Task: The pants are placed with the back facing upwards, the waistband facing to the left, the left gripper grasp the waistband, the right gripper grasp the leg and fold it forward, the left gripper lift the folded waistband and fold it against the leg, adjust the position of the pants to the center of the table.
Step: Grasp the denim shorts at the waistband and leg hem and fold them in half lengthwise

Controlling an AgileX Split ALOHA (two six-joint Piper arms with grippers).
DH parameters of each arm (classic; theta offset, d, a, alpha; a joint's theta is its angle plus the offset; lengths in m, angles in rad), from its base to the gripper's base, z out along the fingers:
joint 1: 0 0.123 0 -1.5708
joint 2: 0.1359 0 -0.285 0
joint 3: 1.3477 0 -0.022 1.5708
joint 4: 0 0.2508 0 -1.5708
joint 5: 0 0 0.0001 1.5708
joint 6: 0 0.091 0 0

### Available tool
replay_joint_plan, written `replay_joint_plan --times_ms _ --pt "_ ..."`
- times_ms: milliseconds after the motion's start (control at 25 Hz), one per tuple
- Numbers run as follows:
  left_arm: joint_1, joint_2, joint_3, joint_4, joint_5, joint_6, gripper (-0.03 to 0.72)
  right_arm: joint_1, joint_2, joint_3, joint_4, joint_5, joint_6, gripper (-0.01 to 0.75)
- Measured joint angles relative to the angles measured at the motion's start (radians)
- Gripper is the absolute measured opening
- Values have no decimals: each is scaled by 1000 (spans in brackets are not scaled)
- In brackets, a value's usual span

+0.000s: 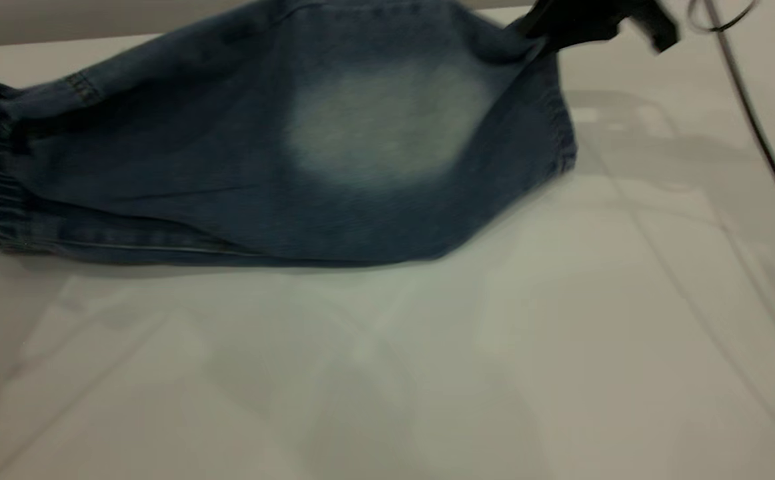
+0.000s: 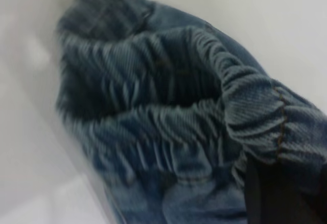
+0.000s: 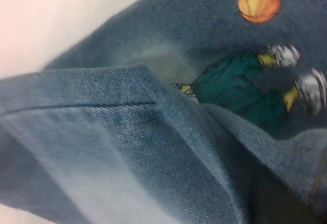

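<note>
Exterior view: pants [image 1: 280, 153] held up over the bench [image 1: 427, 373] by both grippers.
Right hand [image 1: 547, 30] clamps the leg [image 1: 387, 127] hem; left hand grips the waistband.

No readable text shows, as far as the blurred views allow.

The outside camera is looking down from in front of the arms, across the pale worktop [image 1: 427, 373], with the pants [image 1: 280, 153] filling its upper half. The left wrist camera is sitting very close to the waistband [image 2: 204, 122], facing its gathered folds. The right wrist camera is pressing in just as near on the leg [image 3: 127, 147], with the printed leg [image 3: 240, 81] lying behind. All three are sharing the same denim.
</note>
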Motion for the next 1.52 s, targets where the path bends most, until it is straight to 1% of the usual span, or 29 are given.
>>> replay_joint_plan --times_ms 80,240,360,440,560,640,680,760,920,1000,1080,1160,1240,1320,1440,1520 --pt "0 0 0 -9 -38 0 134 31 49 -40 -2 -10 0 26" --pt "0 -1 0 -4 -65 0 134 77 120 -106 -4 -18 25 26" --pt "0 -1 0 4 -63 14 134 75 128 -114 -9 -34 23 26" --pt "0 0 0 4 -61 35 134 74 125 -114 -9 -36 -8 30" --pt "0 0 0 4 -57 97 134 74 125 -114 -11 -23 -80 63" --pt "0 0 0 5 -40 139 150 74 124 -114 -8 -23 -91 116" --pt "0 0 0 5 -29 154 172 74 124 -114 -8 -25 -91 147" --pt "0 0 0 5 -28 163 245 71 123 -114 -8 -37 -93 236" --pt "0 0 0 5 -90 164 420 70 122 -114 -8 -26 -94 421" --pt "0 0 0 5 -132 188 478 70 122 -114 -8 0 -113 486" --pt "0 0 0 5 -186 211 507 70 122 -114 -8 24 -119 526" --pt "1 0 0 5 -207 218 513 70 122 -114 -8 61 -119 538" --pt "5 0 -1 7 -193 259 512 70 122 -114 -4 105 -126 538" --pt "27 0 -8 13 -165 323 508 70 122 -114 -1 146 -137 535" --pt "95 0 -24 13 -71 452 505 70 122 -114 23 191 -157 524" --pt "162 0 -40 13 27 547 504 75 122 -114 37 192 -179 521"
